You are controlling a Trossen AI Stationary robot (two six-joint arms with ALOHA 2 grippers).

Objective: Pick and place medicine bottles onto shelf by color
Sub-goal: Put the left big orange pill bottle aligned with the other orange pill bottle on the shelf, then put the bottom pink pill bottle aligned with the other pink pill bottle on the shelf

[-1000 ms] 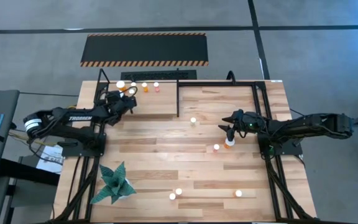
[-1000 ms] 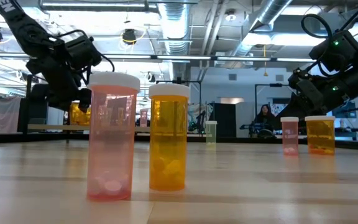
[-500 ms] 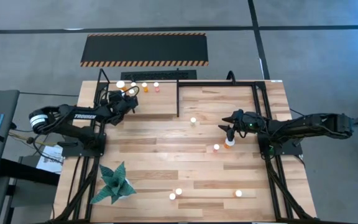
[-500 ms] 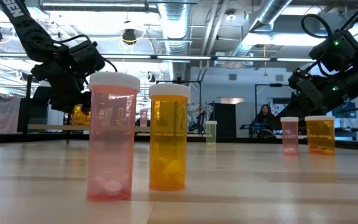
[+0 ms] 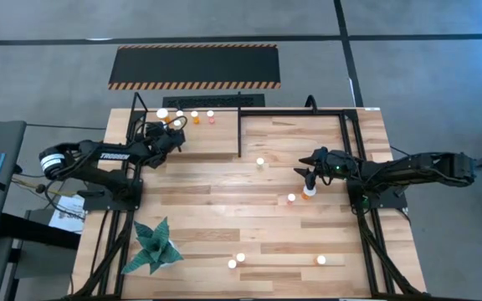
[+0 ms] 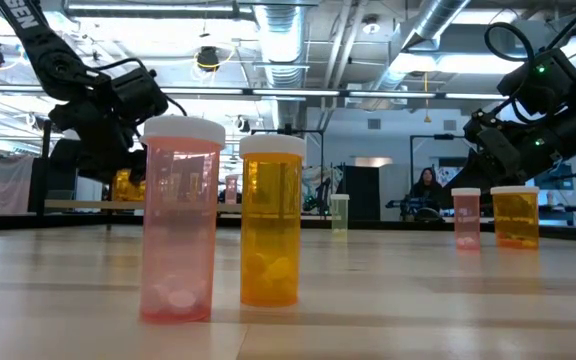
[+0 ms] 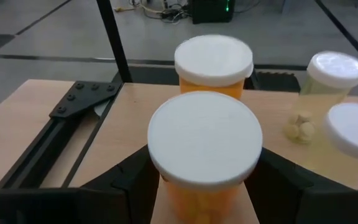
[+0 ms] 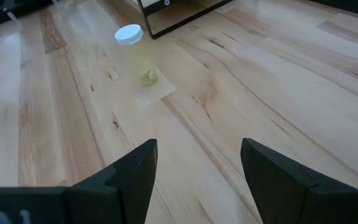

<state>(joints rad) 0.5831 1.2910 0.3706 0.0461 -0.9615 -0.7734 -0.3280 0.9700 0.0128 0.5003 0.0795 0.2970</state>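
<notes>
My left gripper (image 5: 174,130) is at the shelf (image 5: 212,144), the wooden board at the table's far left. An orange medicine bottle with a white cap (image 7: 204,146) stands upright between its fingers. Other bottles stand behind it on the shelf: an orange one (image 7: 213,62) and a pale one (image 7: 328,81). My right gripper (image 5: 308,177) hovers open, with nothing between its fingers (image 8: 197,162). An orange bottle (image 5: 308,194) and a pink one (image 5: 291,198) stand on the table just near of it. A pale bottle (image 8: 132,50) stands farther off. My left gripper has one finger (image 7: 135,177) on each side of the orange bottle's body (image 7: 201,202), below the cap, coming level from the table's left. The wide white cap hides the sides, so I cannot tell whether they touch. The bottle stands upright on the shelf board.
Loose bottles stand near the table's front edge (image 5: 237,261) (image 5: 320,260). A green folded plant shape (image 5: 153,247) lies at the near left. Black frame rails (image 5: 239,130) border the shelf. A hazard-striped black panel (image 5: 195,67) lies beyond the table. A person (image 6: 425,188) sits in the room.
</notes>
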